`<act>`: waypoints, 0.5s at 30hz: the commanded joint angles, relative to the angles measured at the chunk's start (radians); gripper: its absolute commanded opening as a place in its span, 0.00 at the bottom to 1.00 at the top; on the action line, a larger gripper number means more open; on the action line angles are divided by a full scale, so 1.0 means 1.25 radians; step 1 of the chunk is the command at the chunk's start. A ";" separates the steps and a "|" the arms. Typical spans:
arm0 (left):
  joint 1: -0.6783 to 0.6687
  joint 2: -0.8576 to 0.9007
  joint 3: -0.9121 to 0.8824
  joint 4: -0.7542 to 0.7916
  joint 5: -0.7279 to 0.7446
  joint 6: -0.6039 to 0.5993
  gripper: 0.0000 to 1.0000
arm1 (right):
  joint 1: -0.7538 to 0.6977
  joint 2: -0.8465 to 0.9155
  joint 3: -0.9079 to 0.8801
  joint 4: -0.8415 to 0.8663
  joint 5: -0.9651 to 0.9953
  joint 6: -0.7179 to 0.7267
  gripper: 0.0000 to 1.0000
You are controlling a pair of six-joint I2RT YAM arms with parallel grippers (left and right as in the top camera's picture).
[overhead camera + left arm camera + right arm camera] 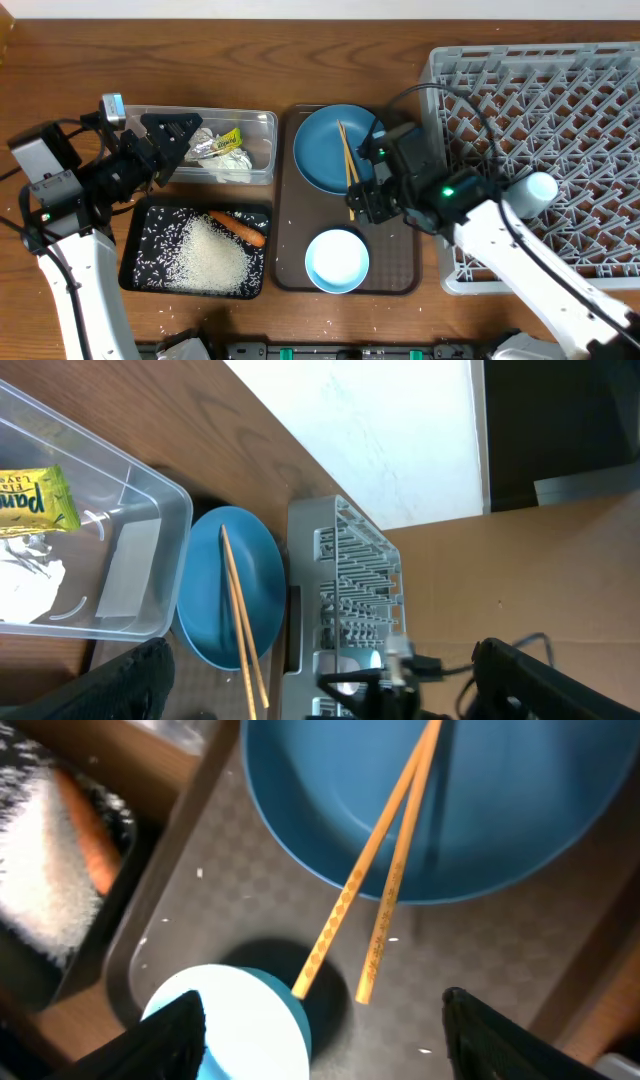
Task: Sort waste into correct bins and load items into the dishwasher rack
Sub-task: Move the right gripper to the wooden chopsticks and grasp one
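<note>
Wooden table [300, 60], right side in play. The chopsticks [392, 890] are laid across the blue plate [320, 150], with their lower tips out over the brown tray [395, 260] and one right at the bowl [337, 260] rim. The right gripper [322, 1003] is hung above those tips, jaws apart, nothing held. Both sticks should be straddled crosswise near the overhanging ends and pinched together, and the bowl must not be nudged. Only then should they be lifted toward the rack [560, 110]. The left gripper [180, 135] is held over the clear tub [262, 150], jaws wide, empty.

Blue plate [320, 150], grey lattice rack [560, 100]
</note>
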 commanded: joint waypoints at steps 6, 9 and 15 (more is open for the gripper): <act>0.004 -0.005 0.007 -0.002 -0.001 -0.007 0.97 | 0.016 0.103 -0.011 0.015 0.053 0.017 0.48; 0.004 -0.005 0.007 -0.002 -0.001 -0.007 0.98 | 0.016 0.139 -0.011 0.028 0.055 0.040 0.46; 0.004 -0.005 0.007 -0.002 -0.001 -0.007 0.98 | 0.016 0.205 -0.011 0.065 0.054 0.060 0.46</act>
